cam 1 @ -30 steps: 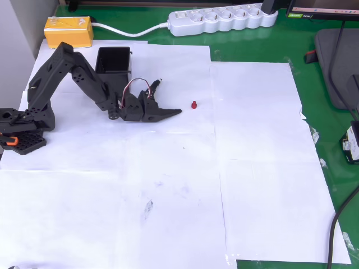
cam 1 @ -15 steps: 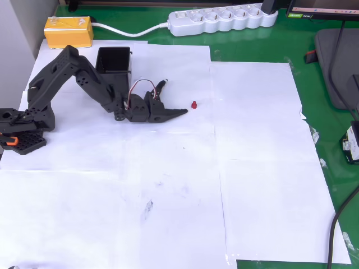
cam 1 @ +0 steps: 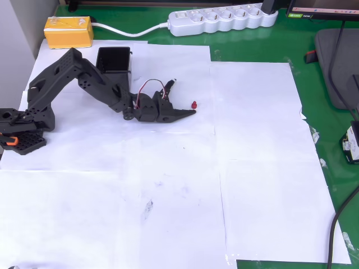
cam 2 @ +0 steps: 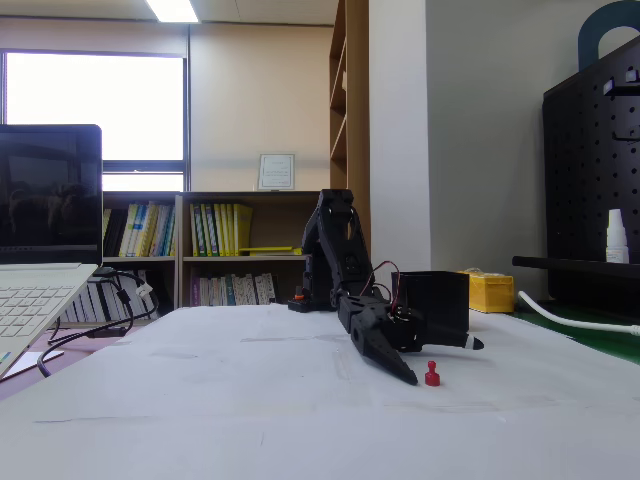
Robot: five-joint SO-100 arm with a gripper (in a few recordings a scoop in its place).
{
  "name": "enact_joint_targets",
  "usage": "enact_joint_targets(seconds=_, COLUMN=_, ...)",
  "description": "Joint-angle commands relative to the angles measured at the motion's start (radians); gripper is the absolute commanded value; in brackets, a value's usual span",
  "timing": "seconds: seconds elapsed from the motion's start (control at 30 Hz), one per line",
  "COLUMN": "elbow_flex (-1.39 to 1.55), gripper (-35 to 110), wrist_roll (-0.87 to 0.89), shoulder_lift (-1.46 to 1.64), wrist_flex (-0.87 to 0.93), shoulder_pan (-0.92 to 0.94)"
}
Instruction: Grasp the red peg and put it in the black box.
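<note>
Counter [cam 1: 263, 53]: green, smooth mat-like surface, slight sheen. White paper sheets [cam 1: 168, 185] over it: matt, flat, faint grey smudges, some curled edges. Arm [cam 1: 84, 84] and gripper [cam 1: 190, 112]: black plastic, matt, finely ribbed look; jaws the same matt black plastic. Red peg [cam 1: 194, 105]: smooth plastic, slightly glossy in the fixed view. Black box [cam 1: 113, 60]: matt black plastic, plain walls. Yellow block [cam 1: 68, 31]: smooth. Power strip [cam 1: 221, 19]: glossy white plastic

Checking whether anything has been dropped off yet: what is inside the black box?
In the overhead view the black box looks empty, though its floor is dark. The red peg lies on the paper, by the gripper.
</note>
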Motion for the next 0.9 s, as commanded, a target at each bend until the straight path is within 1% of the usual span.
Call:
enact_joint_targets(seconds=0.0, elbow_flex=0.046, gripper=56, wrist_roll=-0.005, shoulder_lift=0.009, wrist_flex=-0.009, shoulder_pan=-0.017)
enact_joint_targets(seconds=0.87, elbow_flex=0.038, gripper=56, wrist_roll=-0.021, shoulder_lift=0.011, wrist_flex=-0.009, shoulder_pan=-0.048)
